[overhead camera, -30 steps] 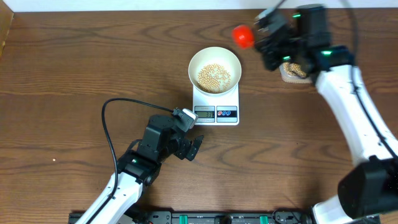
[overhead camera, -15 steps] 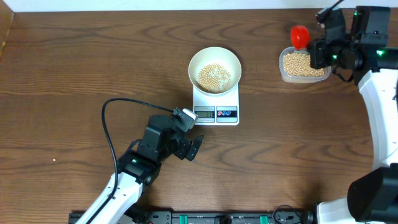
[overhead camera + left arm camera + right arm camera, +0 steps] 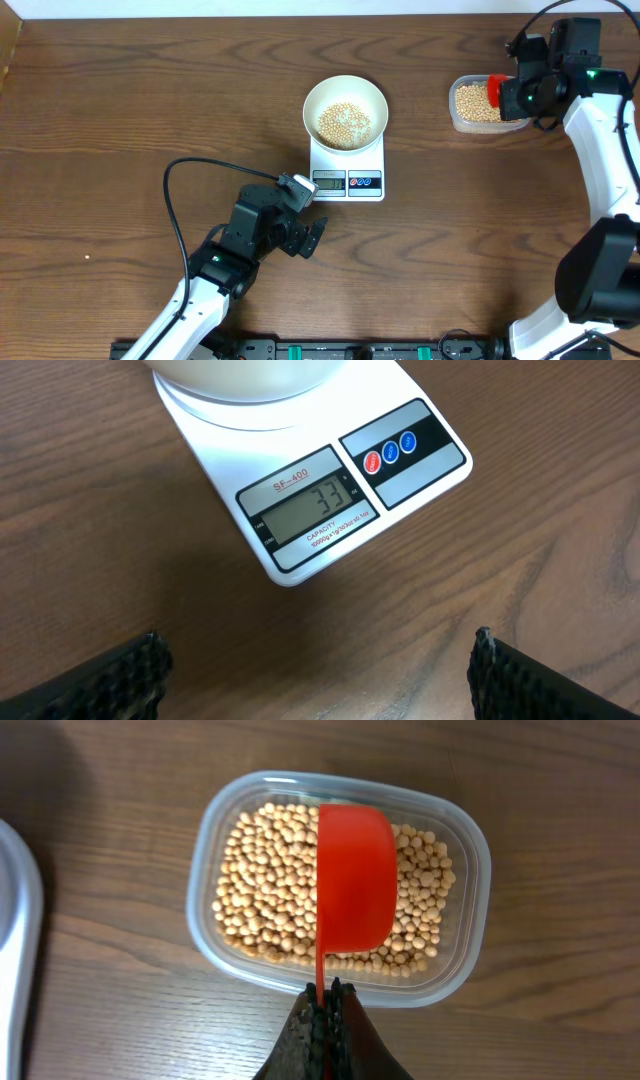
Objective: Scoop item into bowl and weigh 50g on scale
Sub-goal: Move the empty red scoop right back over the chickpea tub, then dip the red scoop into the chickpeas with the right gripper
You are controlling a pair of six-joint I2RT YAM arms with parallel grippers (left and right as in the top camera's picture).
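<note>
Dark brown wood-grain bench (image 3: 120, 120) spreads beneath and all around the right pincer (image 3: 324, 1005); beyond that pincer, past the bench's far edge, runs a pale strip (image 3: 250, 6), wall or floor unclear; light soft, even.

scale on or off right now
On. The scale has a lit display that reads 33 in the left wrist view, with the bowl resting on its platform.

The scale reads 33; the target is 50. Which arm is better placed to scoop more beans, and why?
Right. The right gripper is shut on the handle of the red scoop, held directly over the tub of beans. The left gripper is open and empty, down by the scale.
</note>
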